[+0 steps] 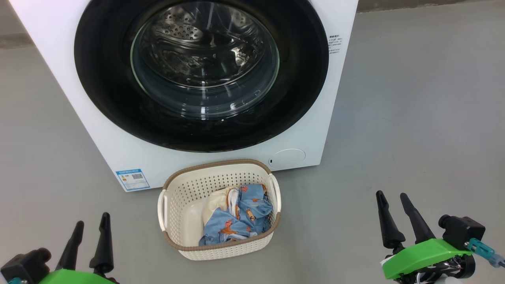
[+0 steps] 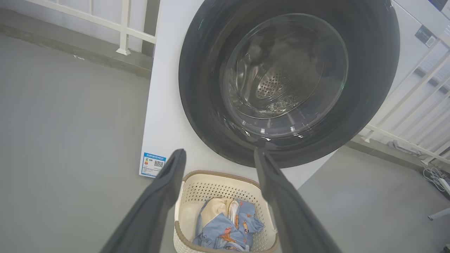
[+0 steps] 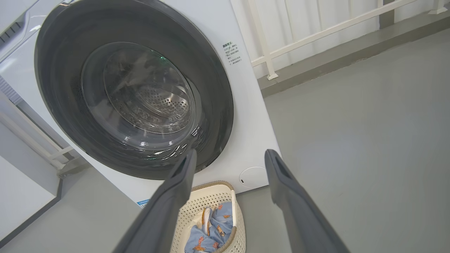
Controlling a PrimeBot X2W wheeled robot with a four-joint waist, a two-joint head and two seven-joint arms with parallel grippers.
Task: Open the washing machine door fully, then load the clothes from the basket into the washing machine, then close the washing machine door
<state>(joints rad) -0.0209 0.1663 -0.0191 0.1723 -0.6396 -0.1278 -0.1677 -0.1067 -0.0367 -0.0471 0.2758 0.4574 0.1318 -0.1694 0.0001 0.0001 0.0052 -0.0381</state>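
Left gripper [image 1: 92, 219] is at the lower left of the head view. Its two long dark fingers are spread apart and nothing is between them. The right gripper [image 1: 391, 194] is at the lower right, also spread wide and holding nothing. Both hang above the grey floor [image 1: 414, 118], well apart from each other and from everything else.

Between them, a little farther away, the basket [image 1: 221, 252] stands on the floor just in front of the machine. It is cream-white with perforated walls, a brown rim band and a white handle on each side. The clothes [image 1: 242, 215] lie inside it, heaped toward the robot's right half: light blue fabric with small orange-brown figures, and a cream-white cloth piece [image 1: 216, 202] beside it. Only a strip of the basket bottom on the left is bare.

Behind the basket is the washing machine [image 1: 114, 146], a big white box. At its lower front there are a blue sticker [image 1: 133, 179] on the left and a round flap [image 1: 287, 157] on the right. The washing machine door [image 1: 98, 79] is closed, flat against the front. Through its clear glass centre the steel perforated drum [image 1: 185, 23] is visible.

Farther back, in the left wrist view, a white railing [image 2: 123, 31] stands beside the machine.
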